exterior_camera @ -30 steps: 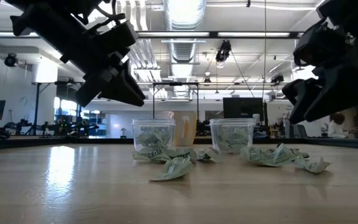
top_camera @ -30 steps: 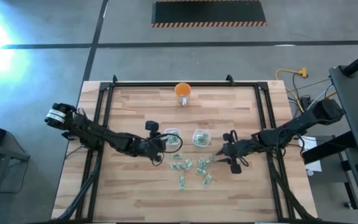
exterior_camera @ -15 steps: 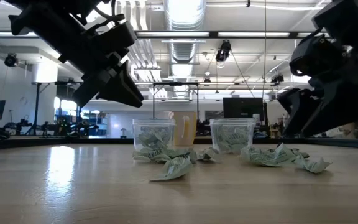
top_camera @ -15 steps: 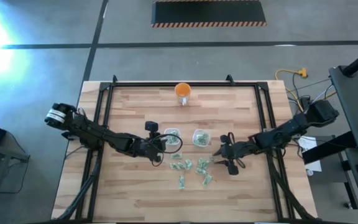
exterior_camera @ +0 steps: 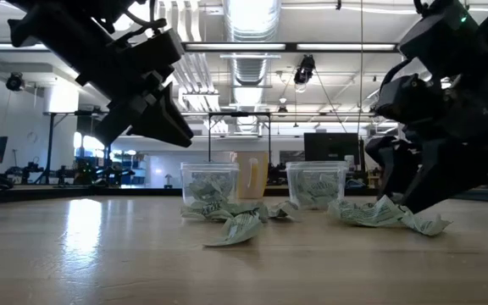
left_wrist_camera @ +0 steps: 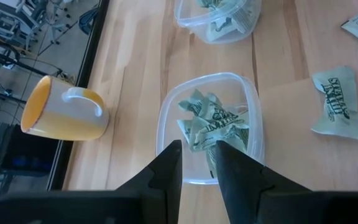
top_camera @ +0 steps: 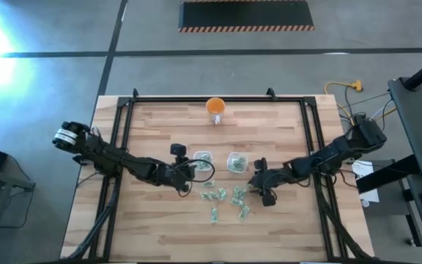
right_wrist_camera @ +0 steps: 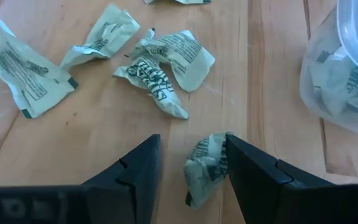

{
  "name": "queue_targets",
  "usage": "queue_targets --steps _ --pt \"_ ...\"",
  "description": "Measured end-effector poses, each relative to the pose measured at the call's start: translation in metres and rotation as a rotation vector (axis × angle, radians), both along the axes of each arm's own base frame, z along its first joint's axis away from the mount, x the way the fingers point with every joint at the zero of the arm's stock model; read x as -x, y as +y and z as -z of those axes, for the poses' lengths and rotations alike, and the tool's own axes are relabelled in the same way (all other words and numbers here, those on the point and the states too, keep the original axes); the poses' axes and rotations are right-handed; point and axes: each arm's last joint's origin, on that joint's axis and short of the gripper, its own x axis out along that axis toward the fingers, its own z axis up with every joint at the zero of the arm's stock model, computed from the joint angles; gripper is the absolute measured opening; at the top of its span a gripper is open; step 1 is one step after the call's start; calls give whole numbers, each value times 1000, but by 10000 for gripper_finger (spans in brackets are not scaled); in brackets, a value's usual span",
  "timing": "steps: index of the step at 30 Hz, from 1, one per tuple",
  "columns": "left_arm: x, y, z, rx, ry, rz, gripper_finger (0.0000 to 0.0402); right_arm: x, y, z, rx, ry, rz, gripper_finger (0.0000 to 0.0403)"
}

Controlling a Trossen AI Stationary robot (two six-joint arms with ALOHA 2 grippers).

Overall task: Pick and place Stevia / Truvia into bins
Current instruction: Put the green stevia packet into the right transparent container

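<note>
Stevia sachets [top_camera: 228,199] lie scattered low in the middle of the bench [top_camera: 152,132], and the right gripper [right_wrist_camera: 191,163] sits down among them, its jaws spread with one crumpled sachet [right_wrist_camera: 205,165] between them. Just above, the left gripper [left_wrist_camera: 197,155] hangs over the left bin [left_wrist_camera: 211,129], jaws narrowly parted with nothing visibly held. Both bins [top_camera: 220,163] hold sachets; the orange cup [top_camera: 215,108] stands farthest up.

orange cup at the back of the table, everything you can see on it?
The orange cup is a small glossy mug, pale outside and orange inside, with a white handle. It stands upright and alone on the wooden table near the far edge, behind the two clear bins. Nothing touches it; contents not visible.
</note>
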Motion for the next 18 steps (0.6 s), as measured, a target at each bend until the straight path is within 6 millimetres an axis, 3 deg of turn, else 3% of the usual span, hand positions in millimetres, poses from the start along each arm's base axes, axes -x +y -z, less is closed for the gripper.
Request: queue_targets --steps 18 --pt "1 0 0 3 7 -4 80 5 -2 -9 29 -4 -27 42"
